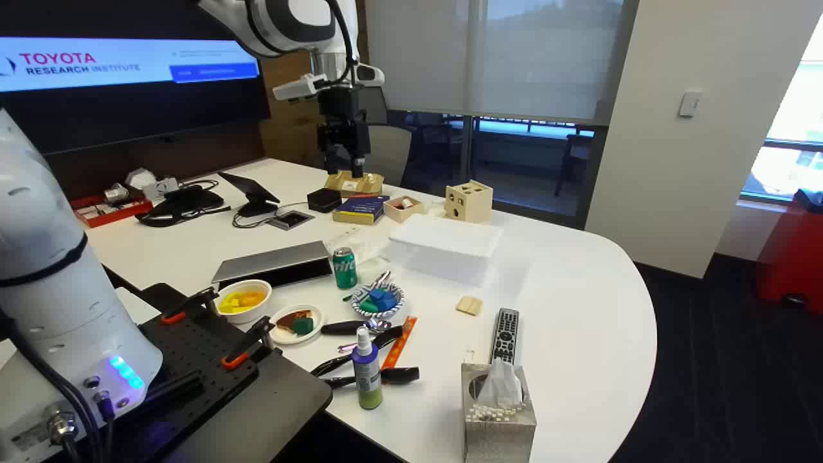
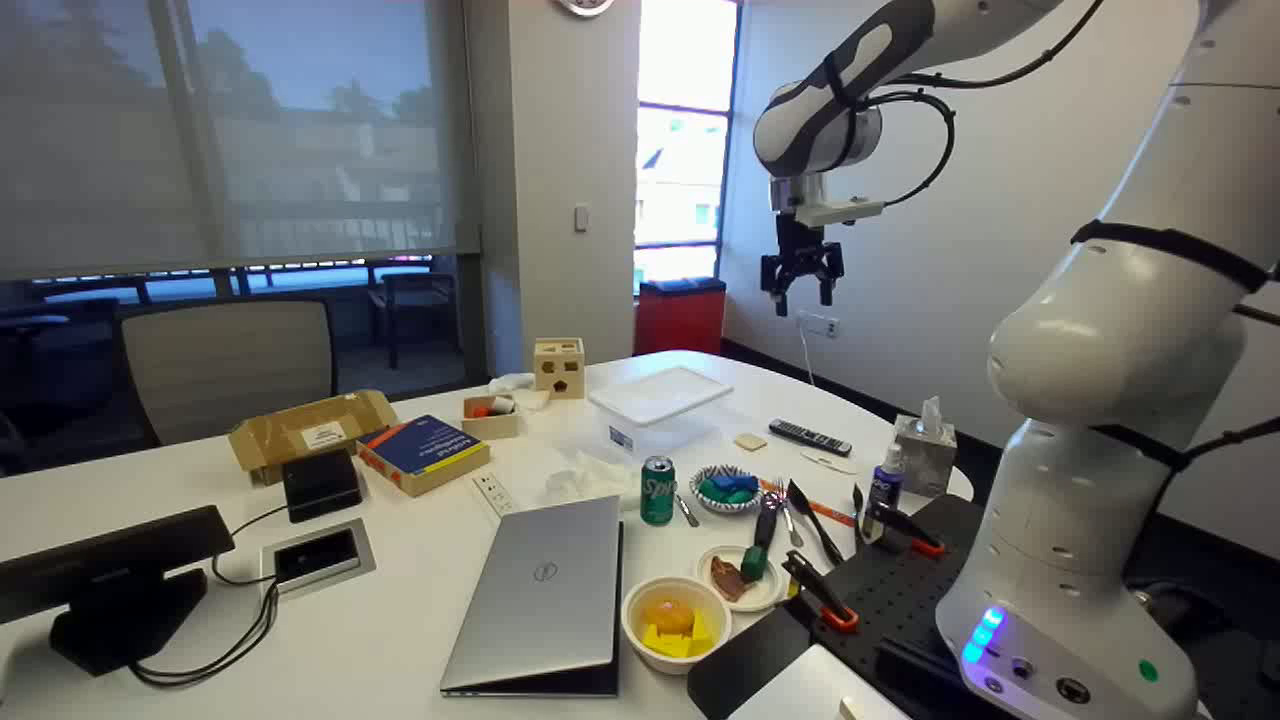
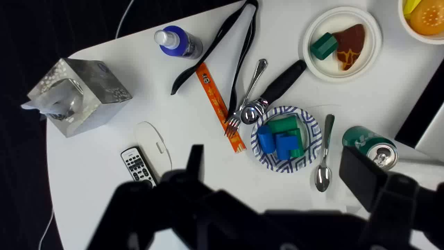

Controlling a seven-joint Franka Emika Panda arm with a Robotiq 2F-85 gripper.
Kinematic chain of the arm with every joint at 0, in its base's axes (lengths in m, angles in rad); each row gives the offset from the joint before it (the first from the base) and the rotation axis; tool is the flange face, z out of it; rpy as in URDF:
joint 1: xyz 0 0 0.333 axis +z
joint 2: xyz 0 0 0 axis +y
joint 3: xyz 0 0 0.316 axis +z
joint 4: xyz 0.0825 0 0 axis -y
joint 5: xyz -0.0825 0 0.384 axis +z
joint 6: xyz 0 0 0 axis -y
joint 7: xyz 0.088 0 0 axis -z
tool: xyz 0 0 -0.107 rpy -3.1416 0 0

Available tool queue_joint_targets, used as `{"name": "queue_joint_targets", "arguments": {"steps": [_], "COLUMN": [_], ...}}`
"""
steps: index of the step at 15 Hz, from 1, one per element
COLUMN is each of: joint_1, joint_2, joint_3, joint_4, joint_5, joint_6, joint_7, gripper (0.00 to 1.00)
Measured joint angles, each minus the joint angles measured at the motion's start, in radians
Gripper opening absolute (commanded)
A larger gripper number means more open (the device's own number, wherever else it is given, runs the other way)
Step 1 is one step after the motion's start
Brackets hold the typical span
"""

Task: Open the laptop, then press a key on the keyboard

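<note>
The laptop (image 1: 273, 259) lies on the white table with its grey lid nearly closed. In an exterior view the lid (image 2: 545, 585) shows a logo, and a narrow dark gap runs along its edge toward the robot base. The keyboard is hidden under the lid. In the wrist view a dark strip (image 3: 425, 107) at the right edge appears to be part of the laptop. My gripper (image 1: 345, 168) is high above the table, well away from the laptop. In the other views it (image 2: 804, 295) (image 3: 277, 166) has its fingers wide apart with nothing between them.
A green can (image 2: 657, 490) and a bowl with yellow items (image 2: 677, 622) stand close beside the laptop. A patterned bowl (image 1: 378, 302), a plate (image 1: 297, 325), utensils, a spray bottle (image 1: 368, 373), a tissue box (image 1: 498, 418) and a translucent box (image 1: 447, 251) are also on the table.
</note>
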Motion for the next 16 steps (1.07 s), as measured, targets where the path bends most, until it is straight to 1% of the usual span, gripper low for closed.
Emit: {"name": "queue_joint_targets", "arguments": {"steps": [6, 8, 10, 12, 14, 16], "joint_1": [0.001, 0.002, 0.006, 0.019, 0.039, 0.065], "joint_2": [0.000, 0.004, 0.015, 0.030, 0.044, 0.059], "joint_3": [0.000, -0.003, -0.008, -0.010, -0.009, -0.009], "joint_4": [0.000, -0.010, -0.050, -0.114, -0.186, -0.255], "joint_5": [0.000, 0.032, 0.112, 0.218, 0.334, 0.477], "joint_6": [0.000, 0.012, 0.065, 0.150, 0.244, 0.339], "joint_7": [0.000, -0.004, -0.009, -0.028, -0.064, -0.121], "gripper": [1.00, 1.00, 1.00, 1.00, 1.00, 1.00]}}
